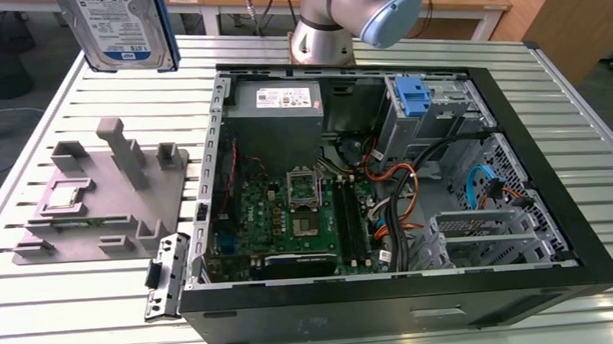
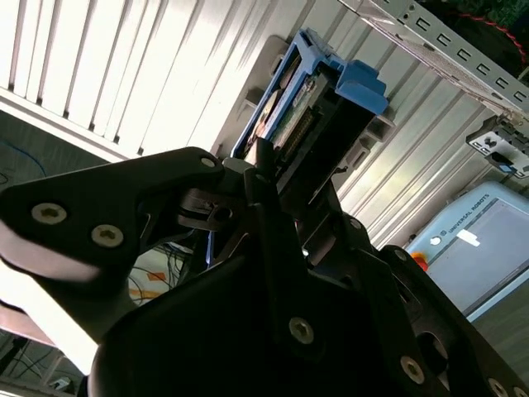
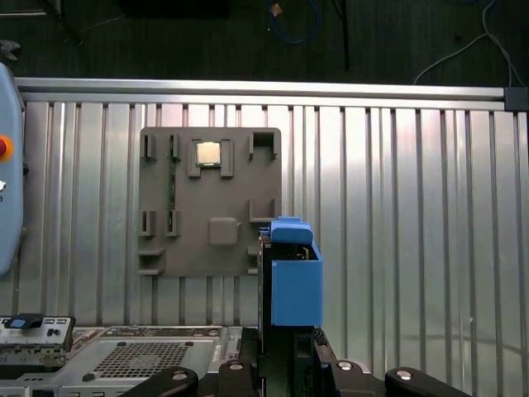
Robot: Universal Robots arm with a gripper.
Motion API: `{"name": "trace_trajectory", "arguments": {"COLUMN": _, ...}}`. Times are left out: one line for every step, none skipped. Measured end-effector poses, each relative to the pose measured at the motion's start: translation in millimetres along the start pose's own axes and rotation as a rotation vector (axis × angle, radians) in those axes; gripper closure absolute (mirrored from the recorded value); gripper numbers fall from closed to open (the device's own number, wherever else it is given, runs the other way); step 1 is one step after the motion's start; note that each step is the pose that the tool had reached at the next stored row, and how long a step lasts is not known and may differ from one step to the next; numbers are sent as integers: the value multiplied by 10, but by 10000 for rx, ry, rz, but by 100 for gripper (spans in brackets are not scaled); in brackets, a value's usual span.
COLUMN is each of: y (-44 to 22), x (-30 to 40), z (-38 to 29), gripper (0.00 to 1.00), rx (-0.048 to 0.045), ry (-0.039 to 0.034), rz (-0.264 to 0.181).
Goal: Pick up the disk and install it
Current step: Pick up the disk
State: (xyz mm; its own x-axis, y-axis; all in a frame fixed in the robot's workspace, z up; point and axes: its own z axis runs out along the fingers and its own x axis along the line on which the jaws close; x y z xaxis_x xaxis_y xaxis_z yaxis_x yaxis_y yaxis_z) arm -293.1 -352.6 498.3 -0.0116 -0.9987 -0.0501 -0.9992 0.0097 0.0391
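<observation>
I read the claw (image 2: 277,178) as clamped on the disk (image 1: 118,29), which hangs above the worktop (image 1: 59,96) near the grey fixture (image 1: 98,194), outside the open case (image 1: 552,209).

Slatted metal table (image 1: 87,317), grey holder plate (image 1: 154,196) on it, open computer case (image 1: 342,316) alongside

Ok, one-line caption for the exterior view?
The disk hangs above the slatted table, past the grey fixture plate, to the exterior view's left of the open computer case.
</observation>
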Motion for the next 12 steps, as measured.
{"name": "trace_trajectory", "arguments": {"y": -7, "x": 0, "z": -1, "gripper": 65, "rx": -1, "ry": 0, "rz": 0}}
{"name": "trace_trajectory", "arguments": {"y": -14, "x": 0, "z": -1, "gripper": 65, "rx": 0, "ry": 0, "rz": 0}}
{"name": "trace_trajectory", "arguments": {"y": -21, "x": 0, "z": -1, "gripper": 65, "rx": 0, "ry": 0, "rz": 0}}
{"name": "trace_trajectory", "arguments": {"y": -29, "x": 0, "z": -1, "gripper": 65, "rx": -1, "ry": 0, "rz": 0}}
{"name": "trace_trajectory", "arguments": {"y": -35, "x": -1, "z": -1, "gripper": 65, "rx": 0, "ry": 0, "rz": 0}}
{"name": "trace_trajectory", "arguments": {"y": -41, "x": -1, "z": -2, "gripper": 65, "rx": -1, "ry": 1, "rz": 0}}
{"name": "trace_trajectory", "arguments": {"y": -46, "x": -1, "z": -2, "gripper": 65, "rx": -1, "ry": 1, "rz": 0}}
{"name": "trace_trajectory", "arguments": {"y": -47, "x": -1, "z": -2, "gripper": 65, "rx": 0, "ry": 0, "rz": 0}}
{"name": "trace_trajectory", "arguments": {"y": -48, "x": -1, "z": -2, "gripper": 65, "rx": 0, "ry": 0, "rz": 2}}
{"name": "trace_trajectory", "arguments": {"y": -48, "x": -1, "z": -2, "gripper": 65, "rx": 0, "ry": 0, "rz": 2}}
{"name": "trace_trajectory", "arguments": {"y": -49, "x": -1, "z": -2, "gripper": 65, "rx": 0, "ry": 0, "rz": 0}}
{"name": "trace_trajectory", "arguments": {"y": -50, "x": -1, "z": -2, "gripper": 65, "rx": -1, "ry": 1, "rz": 0}}
